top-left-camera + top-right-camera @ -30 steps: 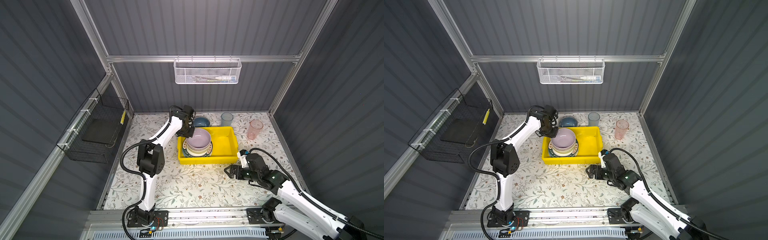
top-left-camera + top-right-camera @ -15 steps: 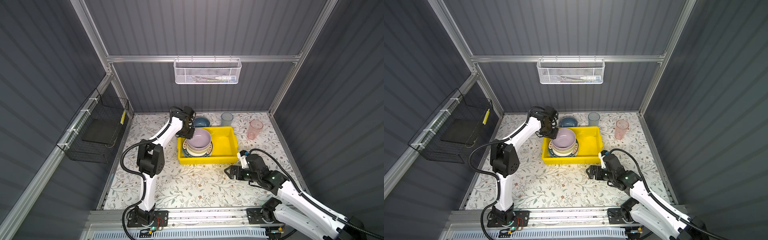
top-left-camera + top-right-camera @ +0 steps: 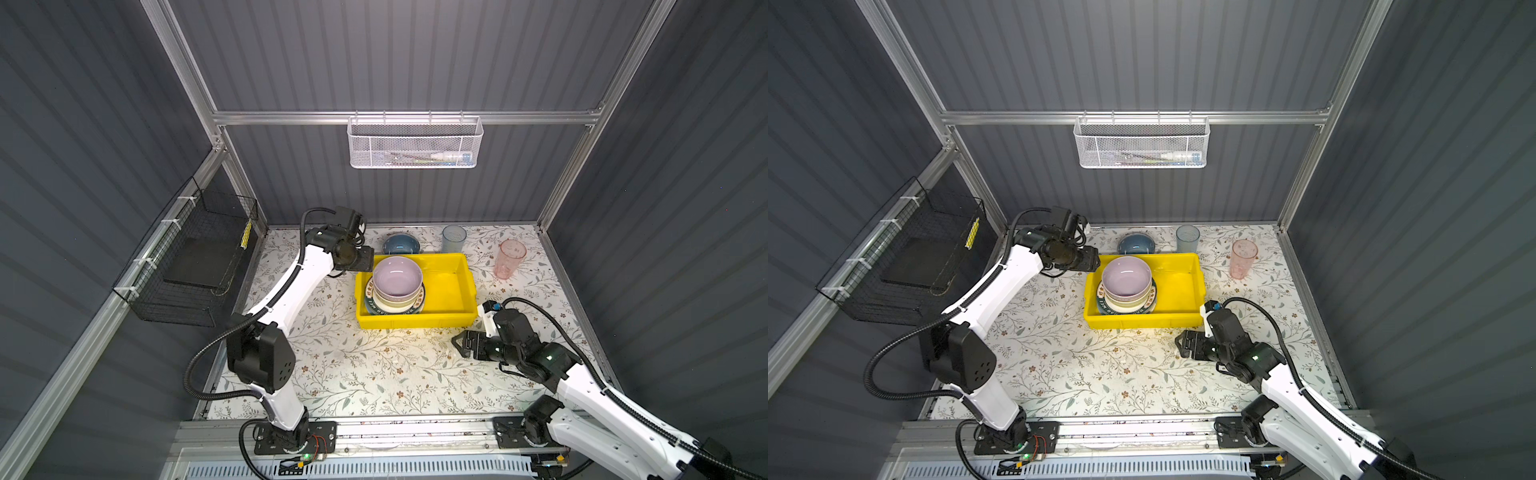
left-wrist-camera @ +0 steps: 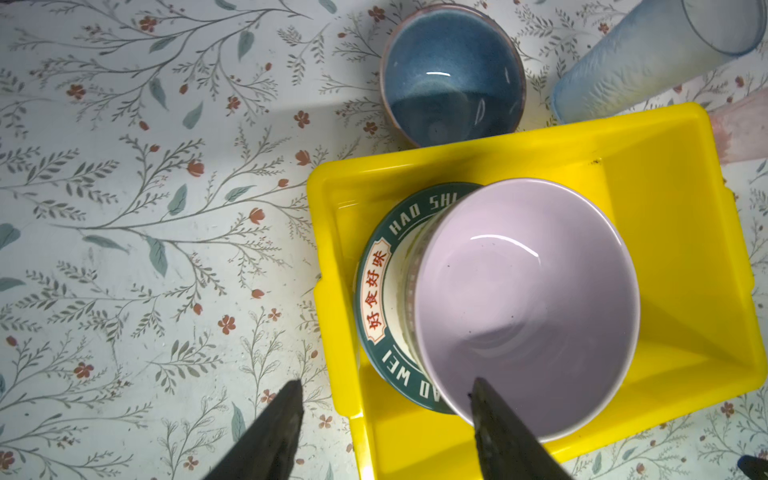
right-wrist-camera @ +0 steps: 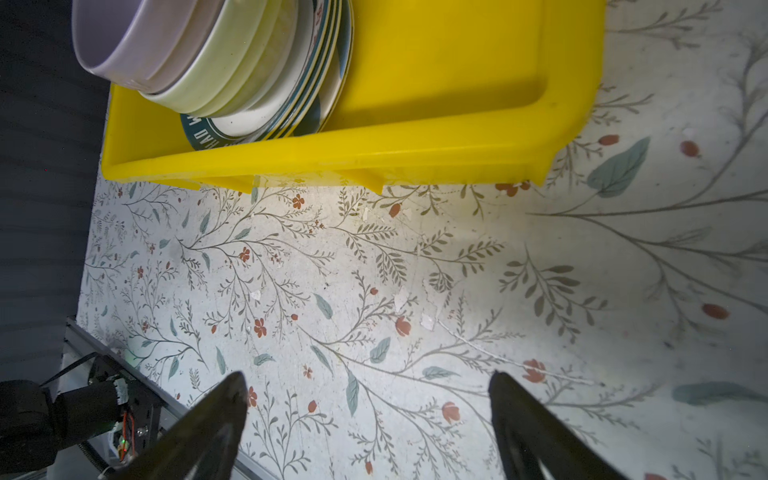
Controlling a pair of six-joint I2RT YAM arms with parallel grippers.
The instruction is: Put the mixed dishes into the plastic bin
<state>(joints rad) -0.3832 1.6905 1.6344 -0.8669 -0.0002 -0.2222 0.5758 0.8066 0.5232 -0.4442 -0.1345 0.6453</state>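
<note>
Now, lilac bowl (image 4: 523, 299) tops the dish stack (image 5: 257, 70) inside the yellow bin (image 4: 665, 232).
Left pincer (image 4: 386, 381) apart at the bowl's rim, clamping nothing; right pincer (image 5: 368, 374) apart over the surface (image 5: 374, 270) near the bin. Blue bowl (image 3: 401, 244), blue tumbler (image 3: 454, 238), pink tumbler (image 3: 510, 258) stand outside it.

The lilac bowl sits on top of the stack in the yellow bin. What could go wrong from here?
1. The left jaws stand open beside the rim of the lilac bowl. Moving sideways, one could catch it and tip the stack, which rises above the wall of the yellow bin.
2. The blue bowl and blue tumbler stand close to the bin, so a grab there may bump it.
</note>
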